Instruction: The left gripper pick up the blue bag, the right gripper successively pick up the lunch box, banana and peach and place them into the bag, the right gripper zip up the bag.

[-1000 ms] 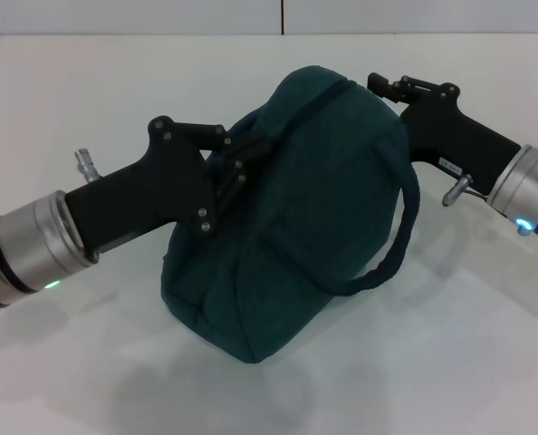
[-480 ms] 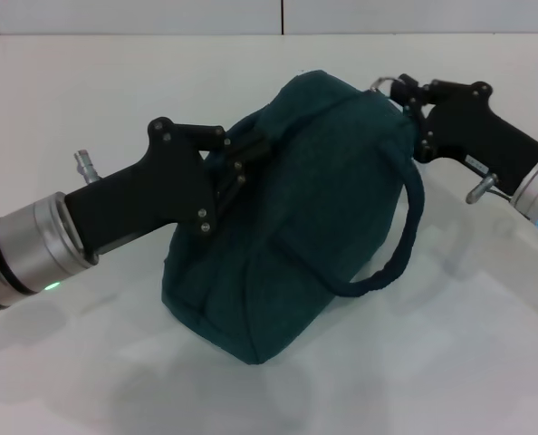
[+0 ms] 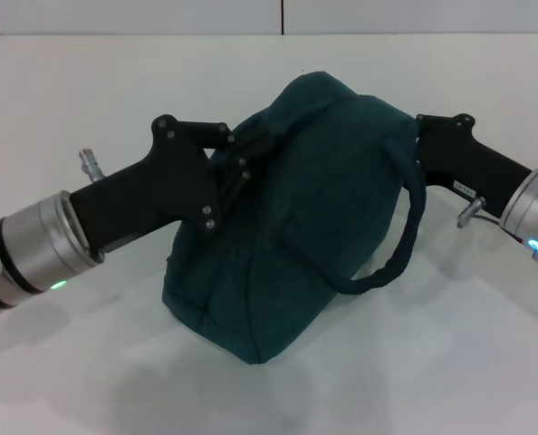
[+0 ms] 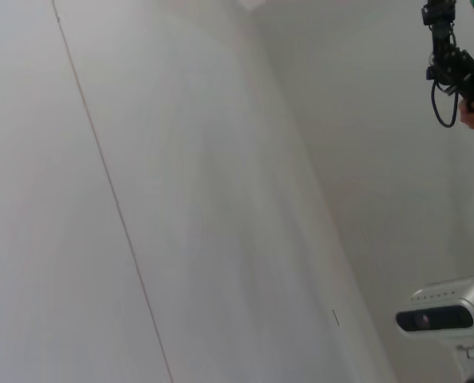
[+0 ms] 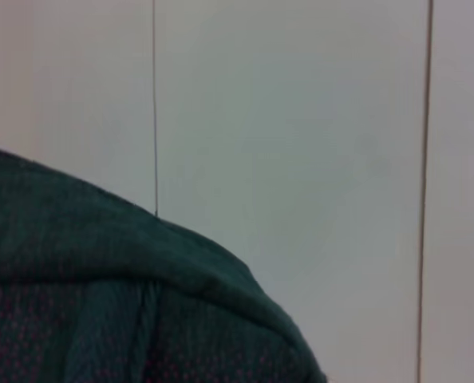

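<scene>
Head view: the blue bag (image 3: 296,217), a dark teal fabric bag, stands on the white table (image 3: 88,82) at the centre, its top rounded over and its looped carry strap (image 3: 405,236) hanging down its right side. The left gripper (image 3: 242,159) reaches in from the left and meets the bag's upper left edge; its jaws are clamped on the fabric there. The right gripper (image 3: 420,145) reaches in from the right, its tip against the bag's upper right shoulder beside the strap's root; the bag hides its fingertips, so whether its jaws are apart or together cannot be told.

Left wrist view: only pale wall panels (image 4: 181,199) with a thin seam, a silver camera unit (image 4: 448,311) and a black cabled fixture (image 4: 452,64) appear; neither bag nor fingers are visible.

Right wrist view: the bag's (image 5: 101,303) teal top fills the lower part of the picture, very near the camera, against pale panels with thin seams.
</scene>
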`<action>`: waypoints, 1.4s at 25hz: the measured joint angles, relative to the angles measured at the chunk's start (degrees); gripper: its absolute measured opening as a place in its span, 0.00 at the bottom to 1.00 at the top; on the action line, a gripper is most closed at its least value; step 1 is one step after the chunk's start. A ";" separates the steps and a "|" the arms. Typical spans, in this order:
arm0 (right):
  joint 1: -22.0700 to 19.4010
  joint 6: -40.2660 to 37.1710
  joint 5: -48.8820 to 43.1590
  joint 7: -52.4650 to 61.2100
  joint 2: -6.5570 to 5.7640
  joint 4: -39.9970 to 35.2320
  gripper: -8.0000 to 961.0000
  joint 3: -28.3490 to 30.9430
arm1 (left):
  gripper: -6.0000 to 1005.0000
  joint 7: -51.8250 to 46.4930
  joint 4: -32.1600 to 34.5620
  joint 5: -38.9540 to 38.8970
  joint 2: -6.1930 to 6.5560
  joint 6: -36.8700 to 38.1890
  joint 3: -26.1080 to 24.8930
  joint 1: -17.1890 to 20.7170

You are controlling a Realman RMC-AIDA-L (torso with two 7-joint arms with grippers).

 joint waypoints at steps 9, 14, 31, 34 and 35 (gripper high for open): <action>-1.82 -4.13 -2.32 7.66 -1.05 0.39 0.12 1.42 | 0.05 0.31 2.89 -3.54 -0.09 -0.69 -0.13 2.26; -5.15 -10.01 -2.34 7.15 -1.06 0.40 0.33 5.89 | 0.10 0.42 5.30 -5.75 -0.10 -0.70 -0.14 3.44; -1.60 -33.48 -24.09 24.09 -7.61 -4.61 0.62 8.14 | 0.65 -14.32 5.09 -6.66 0.39 5.64 0.46 7.27; -1.40 -34.21 -24.72 24.49 -7.53 -4.40 0.69 8.20 | 0.75 -15.09 3.15 -5.48 0.28 5.45 0.48 7.86; -1.53 -34.24 -24.74 24.38 -7.38 -4.31 0.70 8.20 | 0.78 -15.09 2.70 -5.34 0.24 5.43 0.48 8.07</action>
